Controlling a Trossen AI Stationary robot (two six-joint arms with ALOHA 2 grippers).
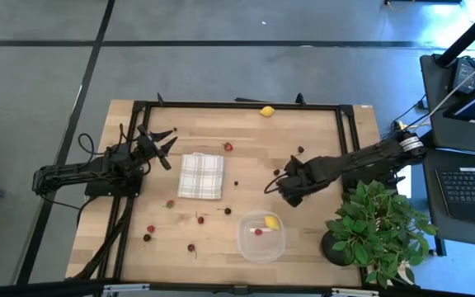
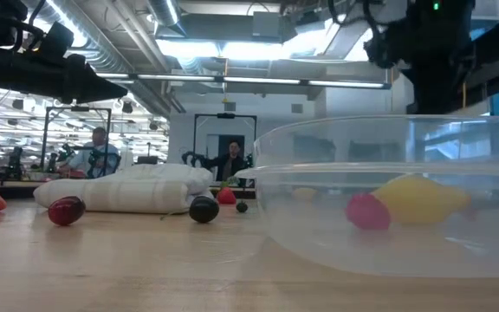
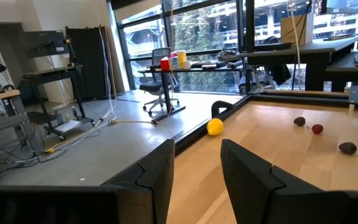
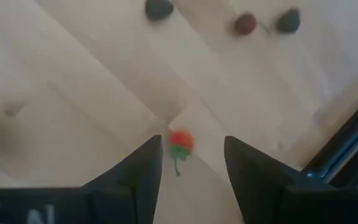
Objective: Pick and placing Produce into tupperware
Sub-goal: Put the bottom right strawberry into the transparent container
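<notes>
The clear tupperware (image 1: 261,238) (image 2: 388,191) stands near the table's front edge. In it lie a yellow lemon (image 1: 271,221) (image 2: 418,195) and a small red fruit (image 1: 258,232) (image 2: 366,211). Another lemon (image 1: 267,110) (image 3: 215,126) rests against the far frame. Red and dark berries (image 1: 200,219) lie scattered on the wood. My right gripper (image 1: 272,186) (image 4: 194,155) hangs open above the table, pointing down; a red fruit with a green stalk (image 4: 181,142) lies on the wood below, seen between its fingers. My left gripper (image 1: 165,145) (image 3: 194,174) waits open and level at the left.
A folded checked cloth (image 1: 200,176) (image 2: 124,186) lies mid-table. A leafy potted plant (image 1: 378,223) stands at the near right corner. A black frame (image 1: 237,105) borders the table. People sit in the room behind.
</notes>
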